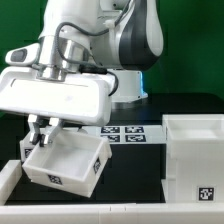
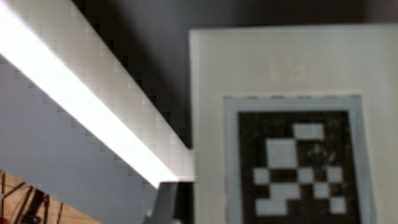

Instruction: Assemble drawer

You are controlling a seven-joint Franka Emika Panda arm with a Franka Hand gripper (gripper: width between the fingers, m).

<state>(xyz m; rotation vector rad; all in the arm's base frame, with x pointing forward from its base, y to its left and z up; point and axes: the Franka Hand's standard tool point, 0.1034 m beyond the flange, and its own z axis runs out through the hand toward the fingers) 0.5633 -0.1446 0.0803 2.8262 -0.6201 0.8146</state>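
A small white drawer tray (image 1: 68, 162) hangs tilted at the exterior view's left, with a small tag on its front face. My gripper (image 1: 38, 130) is shut on the tray's rim at its far left corner. The large open-topped white casing (image 1: 196, 152) stands at the exterior view's right, with a tag low on its front wall. The wrist view's right half is filled by a white tray wall (image 2: 267, 70) carrying a black-and-white tag (image 2: 297, 160). One dark finger (image 2: 175, 205) shows beside that wall.
The marker board (image 1: 126, 133) lies flat on the black table between the tray and the casing. A white bar (image 1: 110, 208) runs along the front edge and turns up at the left (image 1: 9, 178). A green wall stands behind.
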